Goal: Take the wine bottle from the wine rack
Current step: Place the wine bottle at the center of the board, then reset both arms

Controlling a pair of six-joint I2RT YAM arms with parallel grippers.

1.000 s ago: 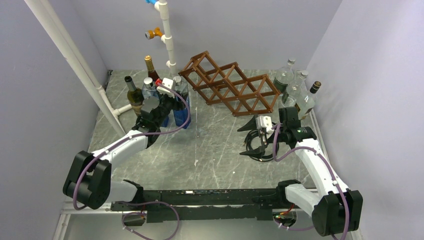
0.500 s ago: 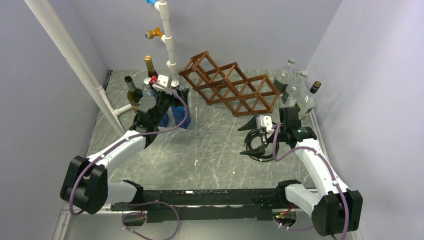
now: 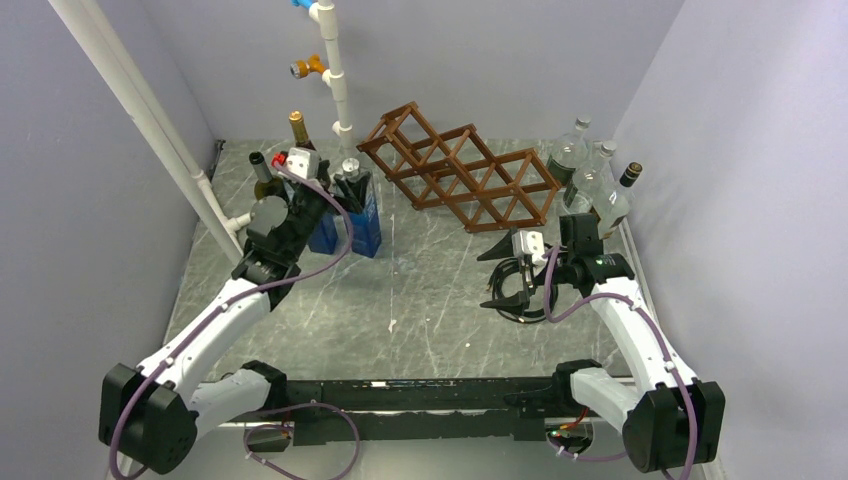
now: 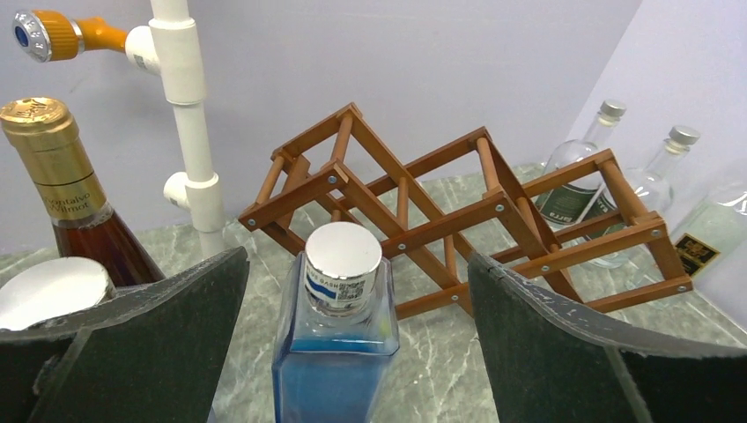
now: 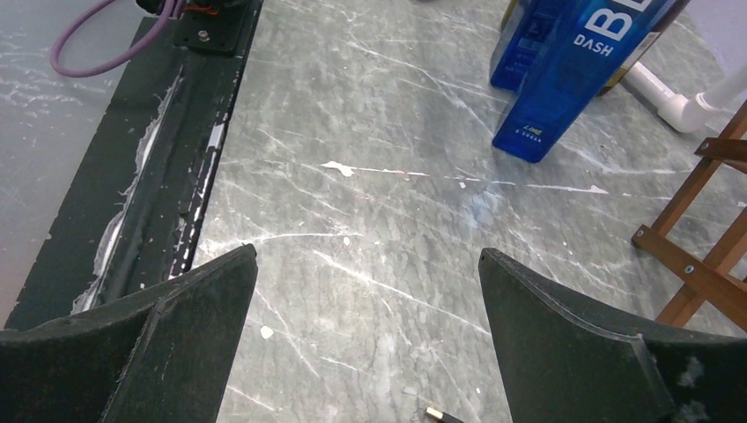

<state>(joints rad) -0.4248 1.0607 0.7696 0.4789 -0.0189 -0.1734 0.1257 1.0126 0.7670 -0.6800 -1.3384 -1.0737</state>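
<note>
The left end effector [image 4: 357,264] has just opened, leaving the bottle [image 4: 335,370] standing between its jaws. The rack [image 4: 458,211] beyond looks empty, so the task is likely done.

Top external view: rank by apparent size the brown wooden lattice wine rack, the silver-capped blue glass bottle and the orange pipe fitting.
Largest: brown wooden lattice wine rack.
Middle: silver-capped blue glass bottle.
Smallest: orange pipe fitting.

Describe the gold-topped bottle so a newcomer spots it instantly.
Find the white pipe stand at the table's back left. Left of its base, rearmost in the bottle cluster, stands the gold-topped bottle. It alone wears gold foil over brown glass; neighbours have silver or dark caps.
</note>
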